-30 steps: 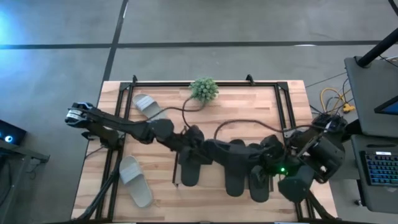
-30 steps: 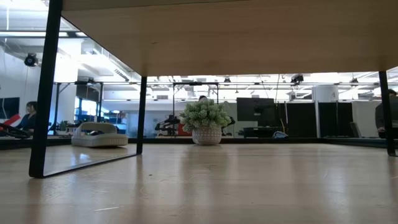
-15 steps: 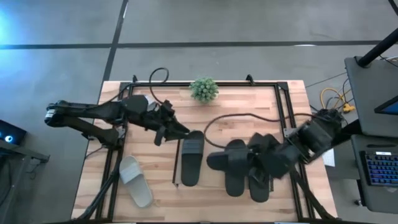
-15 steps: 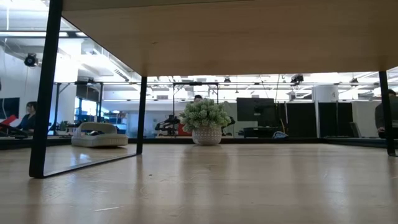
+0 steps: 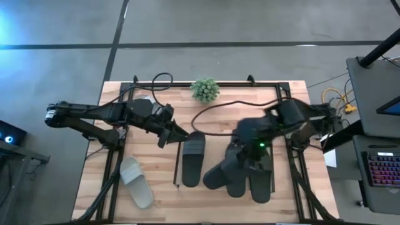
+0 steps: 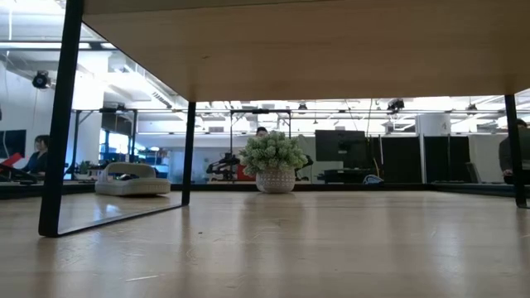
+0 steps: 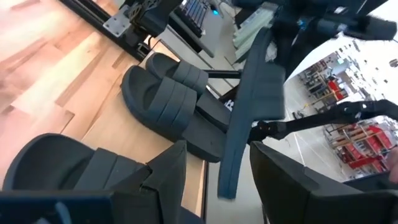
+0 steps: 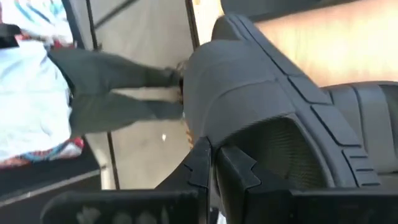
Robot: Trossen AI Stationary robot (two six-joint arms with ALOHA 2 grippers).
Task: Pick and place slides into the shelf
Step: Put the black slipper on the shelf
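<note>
small potted plant [image 5: 205, 89] at table's [image 5: 244, 103] far edge

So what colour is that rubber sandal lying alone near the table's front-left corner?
Light grey rubber slide sandal; clearest in the high view.

Three black rubber slide sandals [image 5: 193, 160] lie in a row on the low wooden shelf [image 5: 215, 189], the nearest just beside the left gripper [image 5: 170, 133]. Two light grey rubber slides [image 5: 135, 180] lie apart behind that claw.
</note>
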